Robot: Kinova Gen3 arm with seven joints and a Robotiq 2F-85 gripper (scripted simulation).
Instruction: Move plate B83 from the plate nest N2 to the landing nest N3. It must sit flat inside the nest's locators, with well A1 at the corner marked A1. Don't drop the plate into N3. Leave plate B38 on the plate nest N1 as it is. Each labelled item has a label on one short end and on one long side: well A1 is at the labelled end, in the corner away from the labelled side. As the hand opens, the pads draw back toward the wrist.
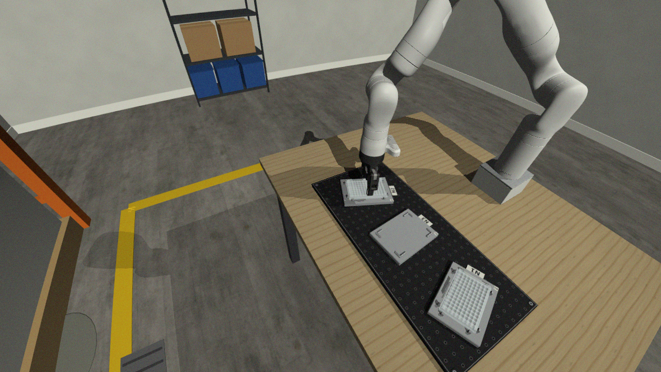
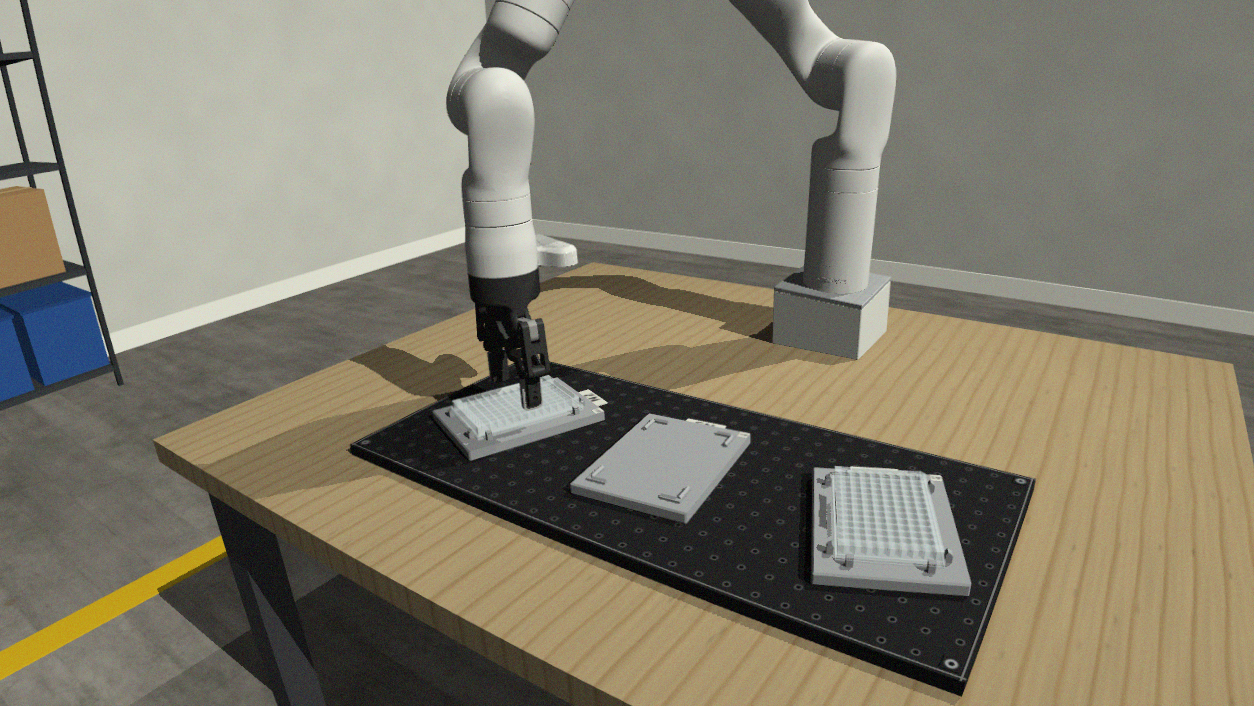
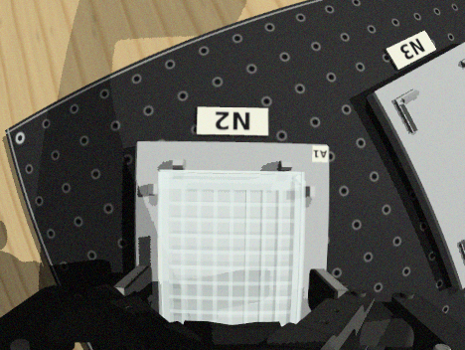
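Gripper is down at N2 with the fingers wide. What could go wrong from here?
1. The open gripper straddles plate B83 low in nest N2; descending further, a fingertip might catch a locator.
2. An off-centre grip could tilt the plate on lifting.
3. N3 lies close beside and skewed; its locators may snag a low carry.
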